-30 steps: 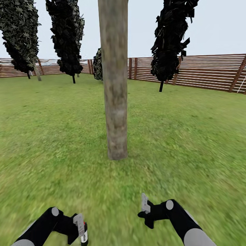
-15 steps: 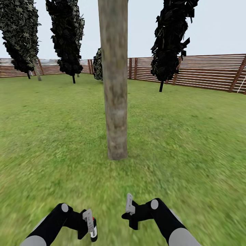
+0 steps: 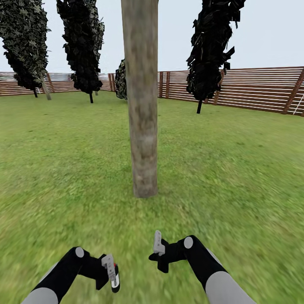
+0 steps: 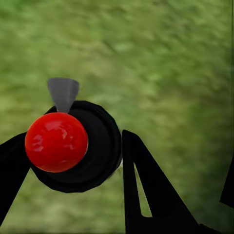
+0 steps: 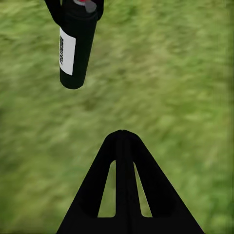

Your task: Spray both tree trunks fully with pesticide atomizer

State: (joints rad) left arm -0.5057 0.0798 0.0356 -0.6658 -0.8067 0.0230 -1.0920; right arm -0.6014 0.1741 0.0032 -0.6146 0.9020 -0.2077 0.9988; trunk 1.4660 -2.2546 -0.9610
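trunk (image 3: 141, 105) dead ahead on grass (image 3: 236, 169) | fence (image 3: 261, 88) behind | left jaws grasping atomizer (image 4: 73, 146) | right jaws clenched, empty

Head view: high, facing forward and down across the lawn (image 3: 236, 169) to the tree trunk (image 3: 141, 105) and fence (image 3: 261, 88). Left wrist view: close above the atomizer (image 4: 73, 146), looking down. Right wrist view: looks down at grass; shares that atomizer (image 5: 75, 44).

Atomizer (image 4: 73, 146) glossy red cap, matt black body; trunk (image 3: 141, 105) mottled bark; fence (image 3: 253, 88) slatted wood.
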